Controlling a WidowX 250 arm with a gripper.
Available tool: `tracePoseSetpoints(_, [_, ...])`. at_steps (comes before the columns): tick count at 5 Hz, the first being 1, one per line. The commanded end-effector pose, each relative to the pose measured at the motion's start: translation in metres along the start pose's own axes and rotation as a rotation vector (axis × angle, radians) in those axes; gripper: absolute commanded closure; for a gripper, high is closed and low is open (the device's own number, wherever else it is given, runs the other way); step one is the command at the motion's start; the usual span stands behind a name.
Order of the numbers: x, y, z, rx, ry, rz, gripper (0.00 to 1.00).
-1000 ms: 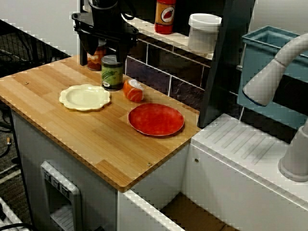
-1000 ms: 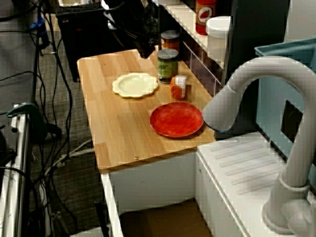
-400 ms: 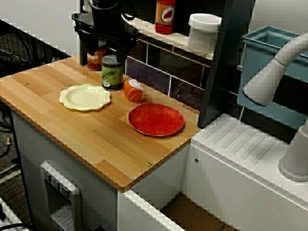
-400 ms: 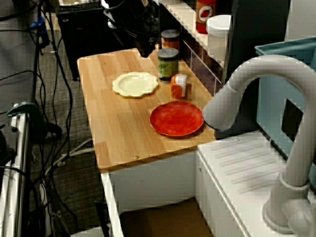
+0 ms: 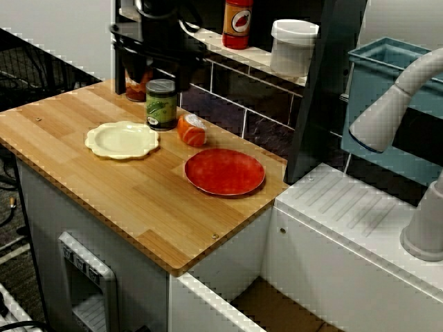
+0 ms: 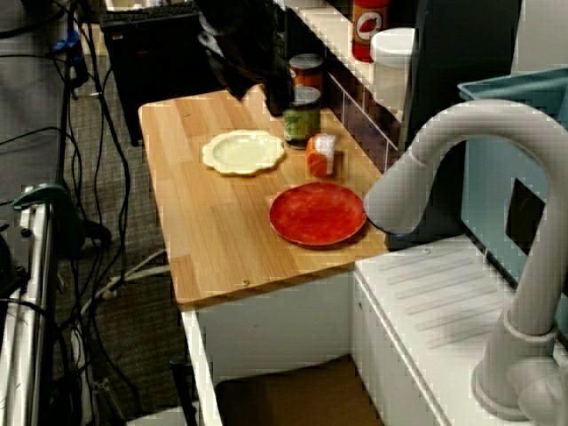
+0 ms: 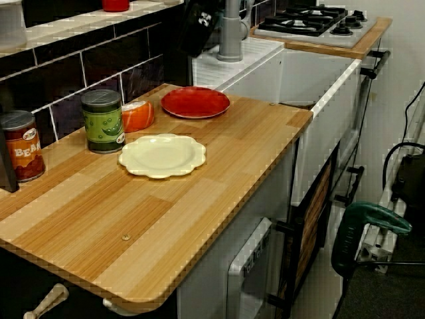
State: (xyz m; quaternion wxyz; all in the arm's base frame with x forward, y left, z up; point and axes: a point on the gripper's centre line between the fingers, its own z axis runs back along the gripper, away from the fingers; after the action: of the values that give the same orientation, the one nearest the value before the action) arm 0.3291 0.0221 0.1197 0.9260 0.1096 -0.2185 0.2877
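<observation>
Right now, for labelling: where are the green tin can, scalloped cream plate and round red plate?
green tin can (image 7: 103, 123): counter-level view, its label.
scalloped cream plate (image 7: 163, 155): counter-level view, its centre.
round red plate (image 7: 195, 102): counter-level view, its centre.

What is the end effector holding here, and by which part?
Nothing: the end effector is open near the beans can and green can, which both stand on the counter.

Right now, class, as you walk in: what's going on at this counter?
A dark robot hand hangs open at the back of the wooden counter, close above the green can and red bean can, holding nothing. A cream plate, a small orange container and a red plate lie nearby.
</observation>
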Motion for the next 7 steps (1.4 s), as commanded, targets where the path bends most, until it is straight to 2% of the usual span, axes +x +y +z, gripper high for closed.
tracePoseSetpoints(1, [0.012, -0.037, -0.008, -0.027, -0.029, 0.107, 0.0])
tracePoseSetpoints(3, [0.019, -0.041, -0.016, 0.003, -0.095, 0.106, 0.0])
tracePoseSetpoints(4, [0.019, -0.035, -0.019, 0.033, -0.145, 0.11, 0.0])
tracePoseSetpoints(6, [0.02, -0.029, -0.022, 0.045, -0.108, 0.125, 0.0])
tracePoseSetpoints(7, [0.02, -0.039, -0.033, 0.069, -0.069, 0.147, 0.0])
